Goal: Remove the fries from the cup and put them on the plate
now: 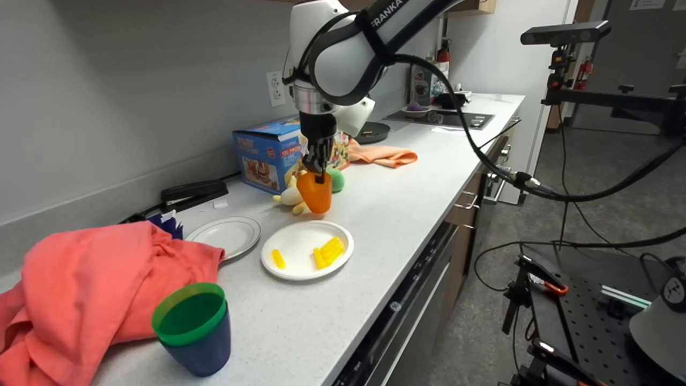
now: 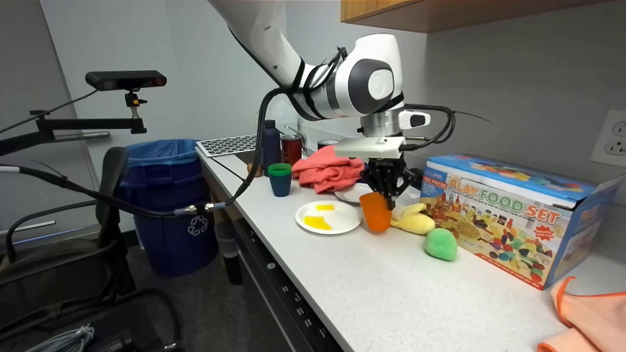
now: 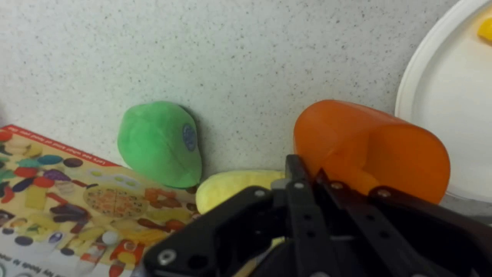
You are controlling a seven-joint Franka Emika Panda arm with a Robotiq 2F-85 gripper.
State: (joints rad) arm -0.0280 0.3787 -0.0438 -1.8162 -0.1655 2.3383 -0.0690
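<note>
Clenches the orange cup (image 3: pixel 369 142) by its wall, with the gripper (image 3: pixel 308 167) drawn tight on the plastic; cannot tell for certain about one finger inside and one outside. Holds it tilted, with the long axis slanting up from base to mouth and leaning away from the fingers toward the plate (image 3: pixel 449 96). Just beside the fingers, on the side away from the plate, a yellow soft toy (image 3: pixel 234 188). Beyond the mouth, near the fingers, the plate itself; past the rim nearest them, in an exterior view, the fries (image 1: pixel 331 252), bunched together, plus a lone fry (image 1: pixel 278 259). Farther off, opposite the plate, a green soft toy (image 3: pixel 157 144), then the play-food box (image 2: pixel 489 215). Looks nearly done, to judge by the yellow on the plate. Hinges on mouth and plate: for any fry inside, impossible to confirm, probably needs only a short carry plate-ward and a steeper tip; otherwise, a set-down short of the rim.
</note>
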